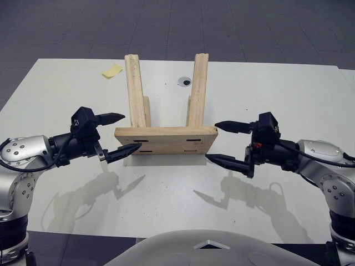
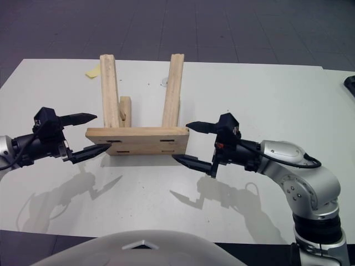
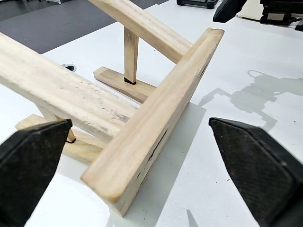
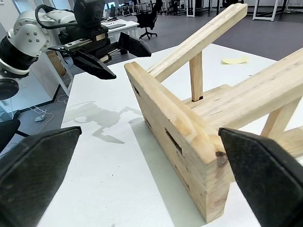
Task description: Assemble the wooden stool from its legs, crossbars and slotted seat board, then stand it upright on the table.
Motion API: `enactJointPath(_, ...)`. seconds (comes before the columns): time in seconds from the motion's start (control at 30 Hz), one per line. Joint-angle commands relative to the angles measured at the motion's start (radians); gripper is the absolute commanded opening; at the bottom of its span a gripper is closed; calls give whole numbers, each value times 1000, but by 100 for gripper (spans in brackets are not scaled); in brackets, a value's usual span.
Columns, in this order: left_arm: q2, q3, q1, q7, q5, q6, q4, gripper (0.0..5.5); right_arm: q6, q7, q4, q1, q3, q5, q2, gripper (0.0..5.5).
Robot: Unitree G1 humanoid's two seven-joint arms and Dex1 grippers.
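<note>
Assembly appears complete: the stool's legs (image 1: 136, 91) are seated in the slotted seat board (image 1: 165, 139) and joined by crossbars. The stool lies on its side at mid-table (image 1: 277, 100), with the board on edge towards the robot and the legs pointing away. The left gripper (image 1: 132, 132) and right gripper (image 1: 212, 141) flank the board's two ends, jaws apart and holding nothing. Outstanding: grasp the stool and stand it upright. A yellow note (image 1: 112, 70) lies at the far left.

Left gripper (image 1: 132, 132): jaws open, tips pointing right. Right gripper (image 1: 212, 141): jaws open, tips pointing left. Both sit level, well apart.
</note>
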Motion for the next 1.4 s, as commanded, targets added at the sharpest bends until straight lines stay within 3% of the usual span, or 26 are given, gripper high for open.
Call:
enactJointPath(0.03, 24, 33, 18, -38, -30, -5, 23, 539, -40, 15, 62, -50, -3, -38, -29, 540)
enactJointPath(0.47, 7, -31, -48, -84, -26, -12, 200, 539, -126, 57, 251, -97, 109, -139, 18, 540)
enactJointPath(0.83, -4, -28, -58, -97, -63, 2, 266, 539, -143, 106, 318, -126, 136, -167, 18, 540)
enactJointPath(1.4, -22, -68, -68, -126, -74, 7, 355, 278, -151, 160, 371, -170, 175, -199, 34, 302)
